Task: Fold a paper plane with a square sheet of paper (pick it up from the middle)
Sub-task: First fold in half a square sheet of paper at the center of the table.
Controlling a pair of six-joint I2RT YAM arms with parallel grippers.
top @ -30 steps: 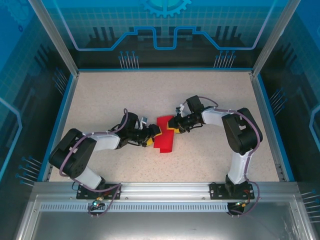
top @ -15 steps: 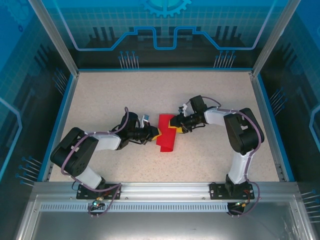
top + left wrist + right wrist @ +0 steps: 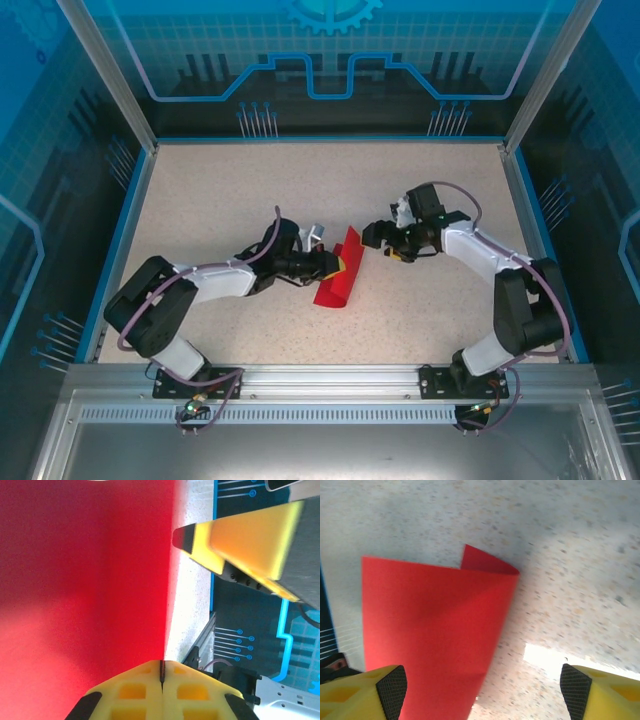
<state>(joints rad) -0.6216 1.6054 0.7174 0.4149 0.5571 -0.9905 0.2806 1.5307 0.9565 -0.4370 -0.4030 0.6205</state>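
The square sheet of paper (image 3: 338,280) is bright red and loosely folded over, standing tilted up at the table's middle. My left gripper (image 3: 329,264) is shut on its near edge; in the left wrist view the yellow jaws (image 3: 161,663) meet on the paper (image 3: 75,580). My right gripper (image 3: 378,238) hangs open a short way right of the sheet, touching nothing. In the right wrist view the paper (image 3: 430,620) lies ahead and left of the open fingertips (image 3: 391,684), with a second layer peeking behind it. A paper plane is out of view.
The speckled beige table (image 3: 220,190) is bounded by a blue rim (image 3: 531,225) and aluminium frame posts. The right gripper's yellow finger (image 3: 245,535) shows close beside the paper in the left wrist view.
The right gripper opened, let go of the paper and drew back to the right. The left gripper shut on the sheet and moved right, tipping it up on edge.
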